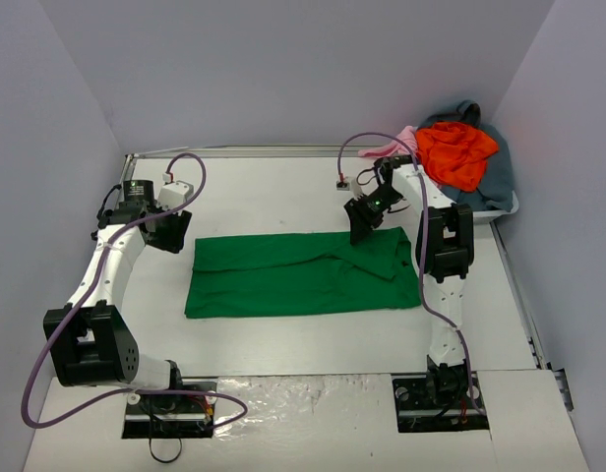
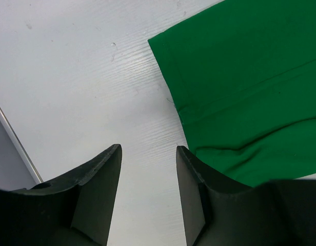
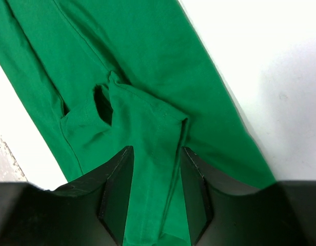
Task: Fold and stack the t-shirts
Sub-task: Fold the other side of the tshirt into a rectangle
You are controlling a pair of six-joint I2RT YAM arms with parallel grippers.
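Note:
A bright green t-shirt (image 1: 303, 273) lies folded into a long band across the middle of the table. My left gripper (image 1: 175, 236) is open and empty over bare table, just left of the shirt's far left corner (image 2: 163, 43). In the left wrist view, my left gripper (image 2: 147, 154) has only white table between its jaws. My right gripper (image 1: 364, 228) is open above the shirt's far right part. In the right wrist view, my right gripper (image 3: 157, 154) hangs over a folded sleeve flap (image 3: 142, 118) of the green cloth.
At the back right a white tub (image 1: 485, 210) holds a heap of shirts: orange-red (image 1: 458, 152) on top, pale pink (image 1: 396, 146) hanging out to the left, grey-blue (image 1: 498, 177) beneath. Lilac walls close in the table on three sides.

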